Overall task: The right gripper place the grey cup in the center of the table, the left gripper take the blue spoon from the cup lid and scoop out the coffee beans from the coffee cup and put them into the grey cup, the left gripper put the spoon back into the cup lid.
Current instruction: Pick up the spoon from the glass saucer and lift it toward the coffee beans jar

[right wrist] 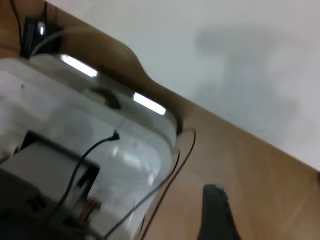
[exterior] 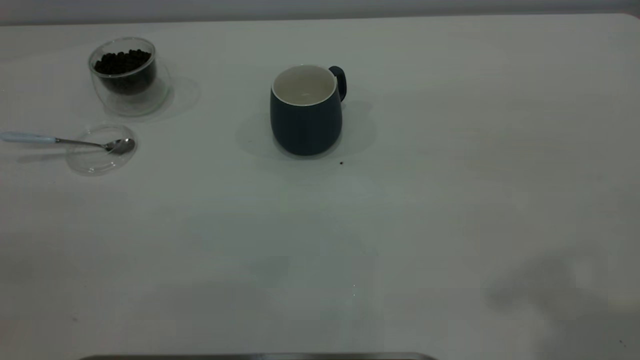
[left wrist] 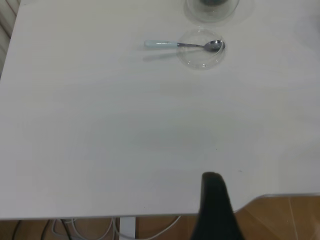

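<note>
The grey cup (exterior: 306, 117) stands upright near the middle of the table (exterior: 425, 215), its handle turned to the far right, its cream inside bare. At the far left the coffee cup (exterior: 127, 75) holds the coffee beans (exterior: 122, 61). In front of it the blue spoon (exterior: 65, 141) lies with its bowl in the cup lid (exterior: 100, 152) and its handle pointing left. The left wrist view shows the spoon (left wrist: 185, 45) and the lid (left wrist: 201, 50) far off. Only a black part of my left gripper (left wrist: 216, 205) shows, at the table's near edge. My right gripper (right wrist: 216, 215) hangs off the table over wooden floor. Neither arm appears in the exterior view.
A single dark speck (exterior: 341, 162) lies just in front of the grey cup. Beside the table, the right wrist view shows a clear plastic box (right wrist: 85, 150) with cables over it. White cables (left wrist: 100, 227) hang under the table's edge.
</note>
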You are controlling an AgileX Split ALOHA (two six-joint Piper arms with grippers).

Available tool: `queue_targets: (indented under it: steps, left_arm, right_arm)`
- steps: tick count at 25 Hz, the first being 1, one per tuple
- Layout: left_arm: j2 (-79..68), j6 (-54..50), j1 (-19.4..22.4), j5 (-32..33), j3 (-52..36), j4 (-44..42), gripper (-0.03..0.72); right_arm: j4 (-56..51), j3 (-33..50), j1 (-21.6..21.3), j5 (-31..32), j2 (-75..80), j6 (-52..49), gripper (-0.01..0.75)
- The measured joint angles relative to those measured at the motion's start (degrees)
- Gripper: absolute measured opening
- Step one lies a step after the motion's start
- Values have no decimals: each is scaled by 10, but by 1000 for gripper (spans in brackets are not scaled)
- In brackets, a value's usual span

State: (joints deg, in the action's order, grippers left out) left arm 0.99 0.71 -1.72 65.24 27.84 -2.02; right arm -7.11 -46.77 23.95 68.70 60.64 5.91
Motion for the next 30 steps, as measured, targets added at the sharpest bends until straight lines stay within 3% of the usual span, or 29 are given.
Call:
queue_targets:
  steps: [4, 9, 15, 19, 30]
  left_arm:
    - [0, 0, 0, 0, 0, 0, 592]
    - [0, 0, 0, 0, 0, 0, 592]
    - [0, 0, 0, 0, 0, 0, 592]
    - [0, 0, 0, 1, 0, 0, 592]
    - [0, 0, 0, 0, 0, 0, 592]
  right_arm:
    - [32, 79, 0, -63, -224, -8, 484]
    - [86, 101, 0, -57, -427, -37, 484]
    - [79, 146, 0, -64, -579, -68, 484]
    - [45, 192, 0, -49, -615, -73, 484]
    - [24, 198, 0, -46, -616, -46, 484]
